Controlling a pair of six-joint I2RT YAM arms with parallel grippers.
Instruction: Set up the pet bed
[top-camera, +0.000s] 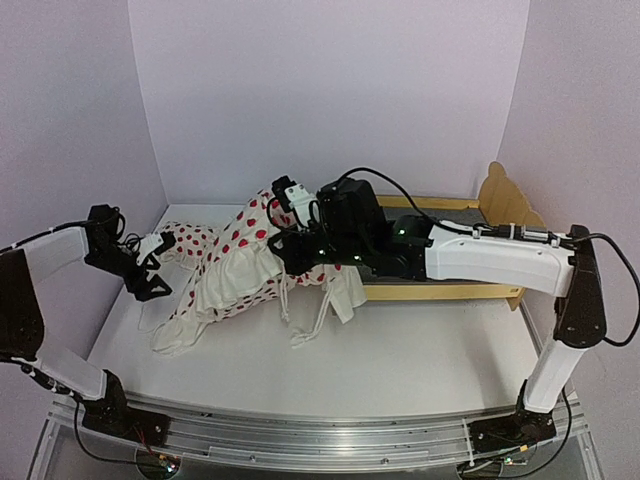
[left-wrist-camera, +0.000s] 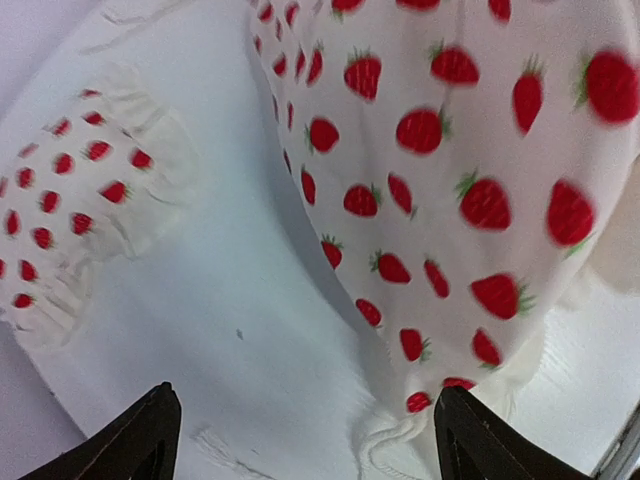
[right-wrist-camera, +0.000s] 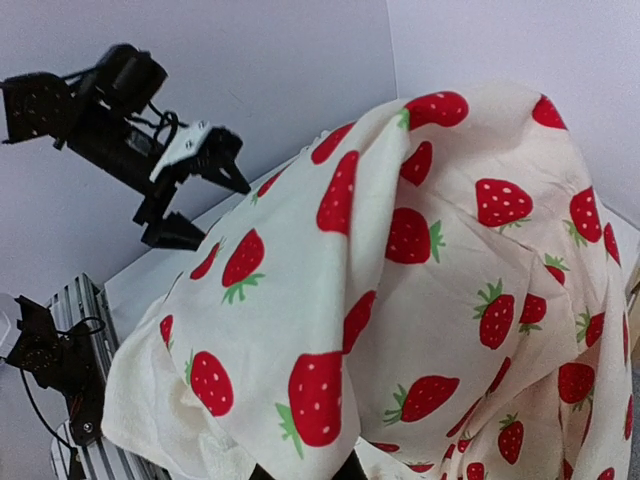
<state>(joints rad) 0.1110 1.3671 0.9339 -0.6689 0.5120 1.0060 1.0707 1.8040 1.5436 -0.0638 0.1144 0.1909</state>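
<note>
Plywood pet bed (top-camera: 450, 291) lying at two o'clock, likely light, stiff: grip its rail. Right gripper (top-camera: 283, 248) clamping strawberry-print blanket (top-camera: 235, 270); left gripper (top-camera: 155, 278) gaping, empty.

Blanket (top-camera: 240, 270) left of the pet bed (top-camera: 440, 291) on the table (top-camera: 400, 360), pillow (top-camera: 188, 240) farther left.

The left arm (top-camera: 55, 248) and right arm (top-camera: 500, 262) had white links and black joints. The left gripper (right-wrist-camera: 224, 216) was black with a white plate.
</note>
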